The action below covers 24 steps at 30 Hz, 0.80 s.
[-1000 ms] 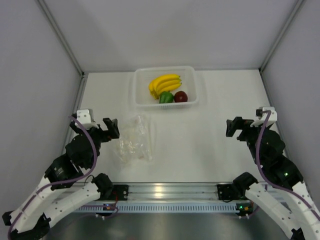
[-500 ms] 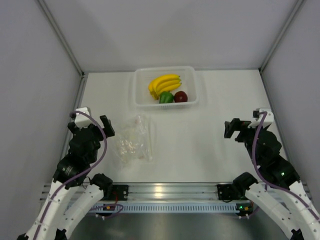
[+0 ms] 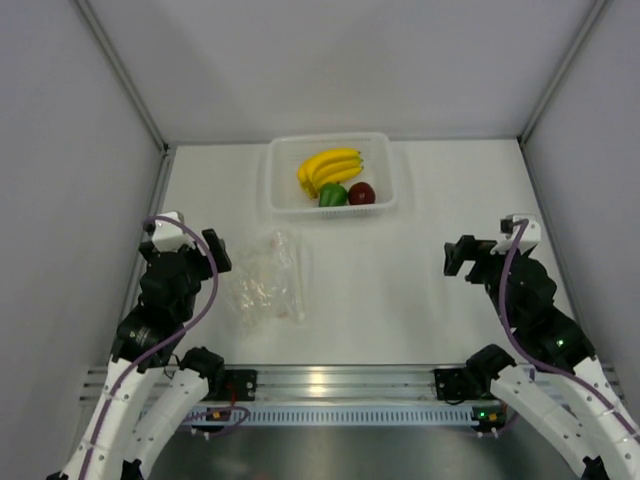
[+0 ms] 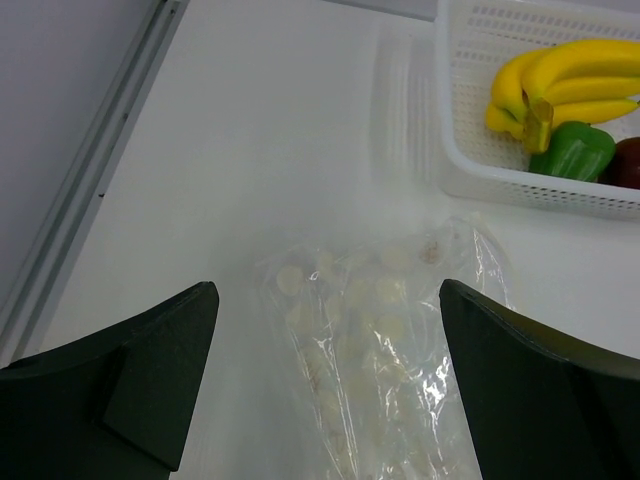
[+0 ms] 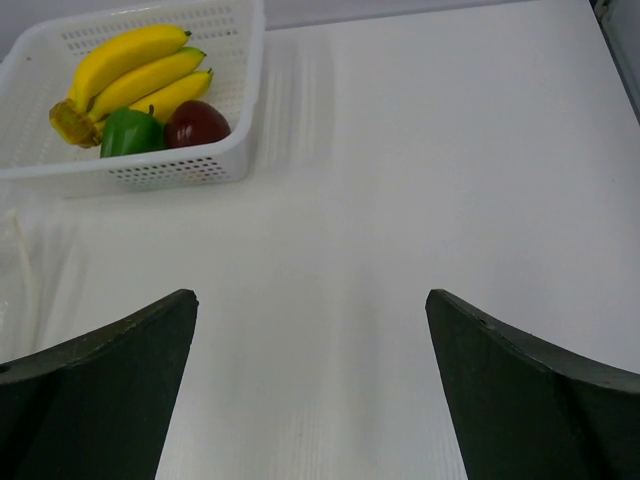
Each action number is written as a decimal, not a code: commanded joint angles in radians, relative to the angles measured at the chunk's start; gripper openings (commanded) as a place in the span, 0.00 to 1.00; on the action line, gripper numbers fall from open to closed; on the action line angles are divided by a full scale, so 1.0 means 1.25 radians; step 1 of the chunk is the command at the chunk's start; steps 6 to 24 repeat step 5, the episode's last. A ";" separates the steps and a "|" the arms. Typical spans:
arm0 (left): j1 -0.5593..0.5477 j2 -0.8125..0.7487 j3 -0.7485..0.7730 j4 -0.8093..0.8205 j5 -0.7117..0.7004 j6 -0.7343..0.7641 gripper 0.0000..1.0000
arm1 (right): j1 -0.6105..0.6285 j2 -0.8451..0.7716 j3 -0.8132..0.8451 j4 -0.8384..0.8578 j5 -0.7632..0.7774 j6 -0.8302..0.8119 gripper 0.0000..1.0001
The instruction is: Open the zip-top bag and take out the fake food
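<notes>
Top view, bag: the bag (image 3: 268, 285) lies flat on the table (image 3: 410, 290), left of centre, with pale round pieces visible inside.
Top view, food: the banana bunch (image 3: 328, 168), green pepper (image 3: 333, 194) and red fruit (image 3: 362, 192) sit in the basket (image 3: 282, 206) at the far middle.
Top view, change: the left gripper (image 3: 216, 250) has shifted slightly to the left of the bag. The right gripper (image 3: 456, 257) has edged a little toward centre. Bag and food have not moved.
Left wrist view: jaws spread wide with nothing between them, and the bag (image 4: 380, 330) on the table beyond, untouched.
Right wrist view: jaws likewise wide and empty over bare table, with the basket (image 5: 180, 170) far left.
Meaning: the removal is still to be done, and the arms are nearly still.
</notes>
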 commanded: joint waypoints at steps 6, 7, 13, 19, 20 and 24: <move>0.005 -0.008 -0.006 0.043 0.002 0.006 0.98 | 0.003 0.012 0.010 0.056 -0.017 0.018 1.00; 0.005 -0.008 -0.006 0.043 0.002 0.006 0.98 | 0.003 0.012 0.010 0.056 -0.017 0.018 1.00; 0.005 -0.008 -0.006 0.043 0.002 0.006 0.98 | 0.003 0.012 0.010 0.056 -0.017 0.018 1.00; 0.005 -0.008 -0.006 0.043 0.002 0.006 0.98 | 0.003 0.012 0.010 0.056 -0.017 0.018 1.00; 0.005 -0.008 -0.006 0.043 0.002 0.006 0.98 | 0.003 0.012 0.010 0.056 -0.017 0.018 1.00; 0.005 -0.008 -0.006 0.043 0.002 0.006 0.98 | 0.003 0.012 0.010 0.056 -0.017 0.018 1.00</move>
